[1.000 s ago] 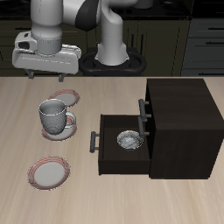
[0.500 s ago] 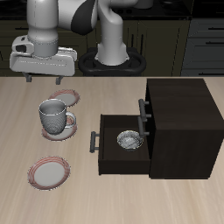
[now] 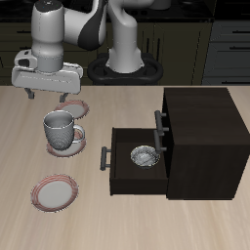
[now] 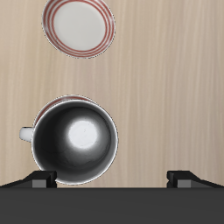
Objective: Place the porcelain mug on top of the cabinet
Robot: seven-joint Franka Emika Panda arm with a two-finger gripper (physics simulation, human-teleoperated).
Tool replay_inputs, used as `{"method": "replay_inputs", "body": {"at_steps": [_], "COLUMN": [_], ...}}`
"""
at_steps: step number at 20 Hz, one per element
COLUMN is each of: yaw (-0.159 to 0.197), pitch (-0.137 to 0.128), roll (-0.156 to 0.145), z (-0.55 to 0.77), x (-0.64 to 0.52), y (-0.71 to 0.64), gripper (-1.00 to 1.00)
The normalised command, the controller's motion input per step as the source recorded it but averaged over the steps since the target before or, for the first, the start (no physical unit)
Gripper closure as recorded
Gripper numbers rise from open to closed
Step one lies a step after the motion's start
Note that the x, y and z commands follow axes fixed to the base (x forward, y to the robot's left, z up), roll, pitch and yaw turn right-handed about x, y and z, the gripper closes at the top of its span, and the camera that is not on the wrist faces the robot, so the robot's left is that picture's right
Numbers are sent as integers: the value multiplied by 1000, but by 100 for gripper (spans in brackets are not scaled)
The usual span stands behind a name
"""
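Observation:
The porcelain mug [image 3: 59, 129] stands upright on a pink-rimmed plate [image 3: 74, 145], away from the cabinet. The wrist view looks down into the mug [image 4: 77, 140], with its handle [image 4: 28, 134] sticking out at one side. My gripper [image 3: 46, 96] hangs above and slightly behind the mug, open and empty. Its fingertips [image 4: 42, 179] are spread wide and apart from the mug. The dark cabinet [image 3: 203, 137] stands beside it with a bare flat top [image 3: 200, 101] and its drawer [image 3: 132, 168] pulled out.
A small grey patterned bowl [image 3: 145, 156] lies in the open drawer. A second pink-rimmed plate [image 3: 71, 105] lies behind the mug, and a third [image 3: 55, 191] near the table's front edge, which also shows in the wrist view [image 4: 79, 24].
My gripper has come down and shifted a little away from the cabinet, closer over the mug. The mug, plates and drawer have not moved.

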Motion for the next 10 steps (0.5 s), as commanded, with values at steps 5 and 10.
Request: {"method": "replay_inputs", "body": {"at_steps": [5,10], "yaw": [-17,-21], "pitch": [-8,-2], "roll": [-29,-2], "z": [-258,-282], "x": [75,63], "y": [-143,0], "gripper": [-100,-100]}}
